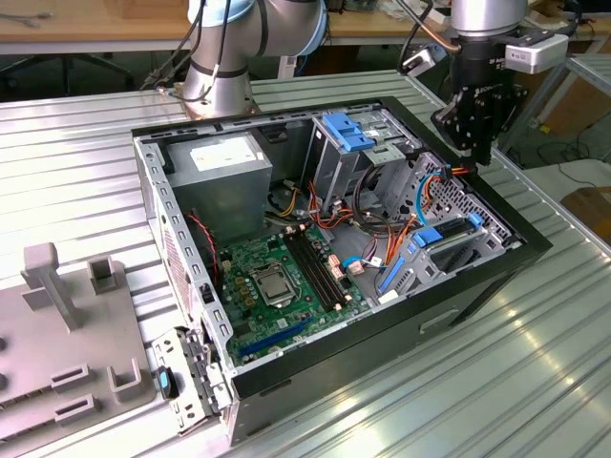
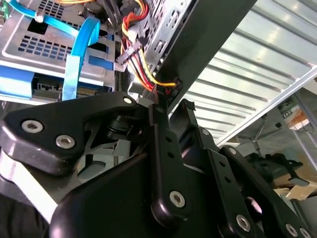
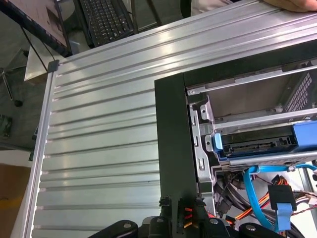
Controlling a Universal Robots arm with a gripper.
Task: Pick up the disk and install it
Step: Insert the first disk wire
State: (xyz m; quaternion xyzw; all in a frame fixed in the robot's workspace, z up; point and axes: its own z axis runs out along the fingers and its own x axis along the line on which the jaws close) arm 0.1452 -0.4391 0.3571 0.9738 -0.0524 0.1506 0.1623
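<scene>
Gripper [image 1: 476, 156] at the case's [image 1: 315, 370] two o'clock, exterior view, is part open by a power plug [image 3: 186, 218] and should hold it square to the disk [image 3: 257, 145].

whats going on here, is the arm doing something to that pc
A robot arm's claw hangs over the open computer case, at the black rim on the exterior view's right, close to a bundle of red and yellow cables. The disk, with its blue rails, is not in the claw: it sits in a metal bay inside the case, close to the claw.
</scene>
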